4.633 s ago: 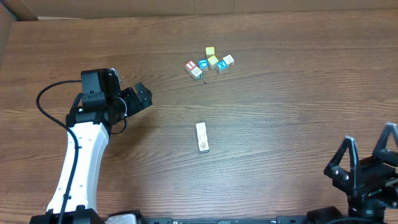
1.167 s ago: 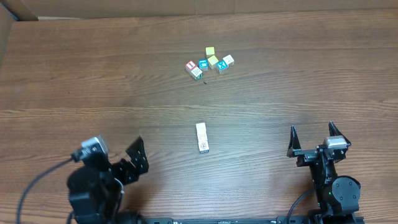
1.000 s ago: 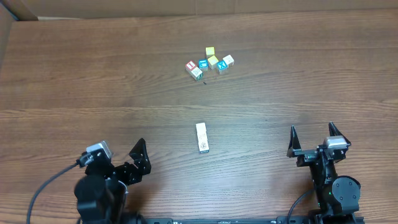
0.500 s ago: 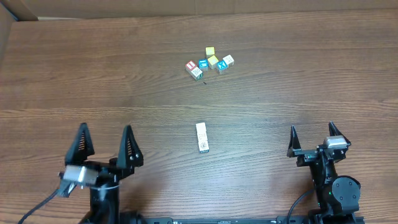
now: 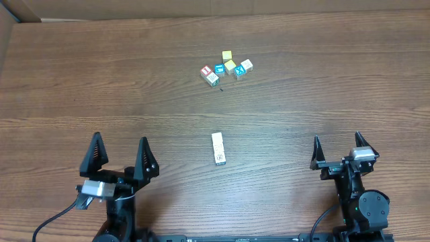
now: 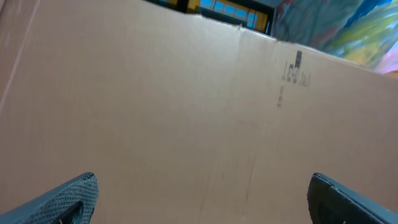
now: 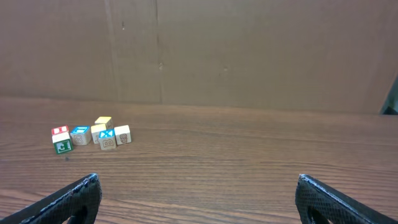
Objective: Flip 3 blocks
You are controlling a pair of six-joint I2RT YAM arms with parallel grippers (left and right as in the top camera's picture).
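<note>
My left gripper (image 5: pixel 120 138) and right gripper (image 5: pixel 336 138) both stand spread wide, holding nothing. Between them, slightly ahead, three cream blocks (image 5: pixel 218 148) lie touching in one row. Farther ahead sit seven clustered coloured cubes (image 5: pixel 227 68).

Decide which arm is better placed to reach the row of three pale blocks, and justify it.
Left, narrowly: the left claw sits slightly nearer the blocks than the right claw; both are open.

Even soft light, faint shadows, sharp focus.
</note>
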